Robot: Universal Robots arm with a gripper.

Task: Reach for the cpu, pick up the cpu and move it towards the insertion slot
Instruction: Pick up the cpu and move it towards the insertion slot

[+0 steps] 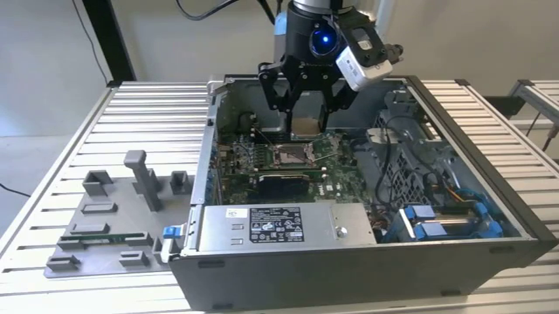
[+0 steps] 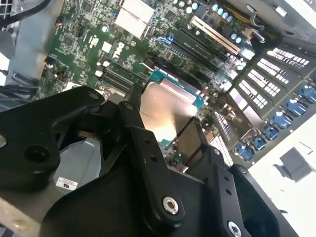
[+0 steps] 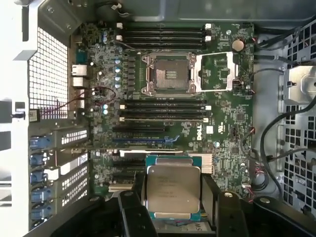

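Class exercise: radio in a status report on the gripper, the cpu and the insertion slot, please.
Gripper shut on the cpu, held above the motherboard inside the computer case. Insertion slot open, cpu not over it yet. Nothing seen blocking the slot.

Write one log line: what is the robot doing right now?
gripper: shut on cpu | place: above motherboard | insertion slot: open, empty

A slatted metal table (image 1: 157, 104) carried an open computer case (image 1: 349, 261), with a grey tray (image 1: 105, 229) at its nine o'clock.
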